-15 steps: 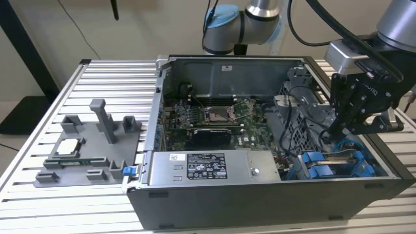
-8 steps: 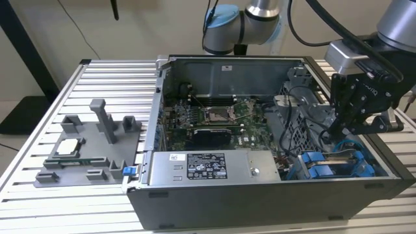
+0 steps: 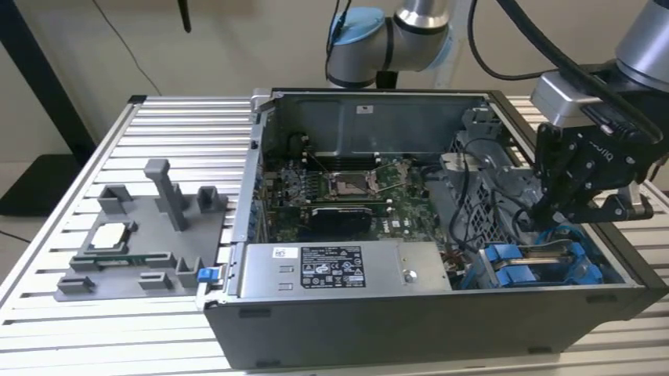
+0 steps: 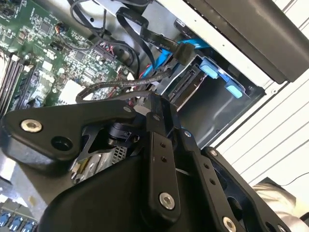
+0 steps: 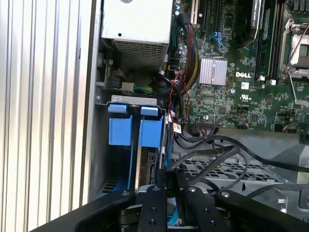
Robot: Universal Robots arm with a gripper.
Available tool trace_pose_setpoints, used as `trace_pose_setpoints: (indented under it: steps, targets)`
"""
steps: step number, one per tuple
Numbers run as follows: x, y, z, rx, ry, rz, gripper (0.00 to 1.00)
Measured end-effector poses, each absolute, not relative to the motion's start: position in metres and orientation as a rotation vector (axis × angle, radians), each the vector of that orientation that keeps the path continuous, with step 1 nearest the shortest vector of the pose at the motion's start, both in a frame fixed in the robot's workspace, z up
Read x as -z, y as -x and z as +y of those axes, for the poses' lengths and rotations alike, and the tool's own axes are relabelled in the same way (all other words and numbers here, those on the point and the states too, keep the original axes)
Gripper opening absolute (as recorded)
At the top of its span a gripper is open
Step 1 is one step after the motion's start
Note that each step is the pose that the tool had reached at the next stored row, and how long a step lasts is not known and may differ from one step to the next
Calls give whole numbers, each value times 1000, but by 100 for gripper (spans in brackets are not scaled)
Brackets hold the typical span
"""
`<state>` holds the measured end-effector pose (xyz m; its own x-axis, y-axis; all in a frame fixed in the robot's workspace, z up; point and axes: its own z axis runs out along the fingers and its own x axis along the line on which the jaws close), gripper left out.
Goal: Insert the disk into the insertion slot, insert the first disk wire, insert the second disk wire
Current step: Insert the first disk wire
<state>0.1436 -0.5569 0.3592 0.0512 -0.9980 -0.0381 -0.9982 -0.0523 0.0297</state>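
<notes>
standing open on the slatted table [image 3: 157,117], the computer case [image 3: 418,329] has its grey power-supply box [image 3: 334,270] along the near wall. at the near corner on the exterior view's right, the disk [image 5: 143,164] sits on edge in the insertion slot [image 5: 133,100], its blue carrier tabs at the rim. the gripper [image 5: 166,179] hangs just above that bay, its jaws closed on a black wire [image 5: 212,157] that loops away over a perforated metal cage. in the second wrist view a blue cable [image 4: 164,46] with a black plug lies just beside the disk's connector edge. farther in lies the green motherboard [image 3: 345,196]. on the exterior view's left, well apart from the case, a grey fixture tray [image 3: 136,235] rests on the table.
</notes>
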Motion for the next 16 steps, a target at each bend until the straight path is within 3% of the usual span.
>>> trace_pose_setpoints:
  steps: [16]
  targets:
    - [-349, -164, -570, -121, 2259, 2148, 0]
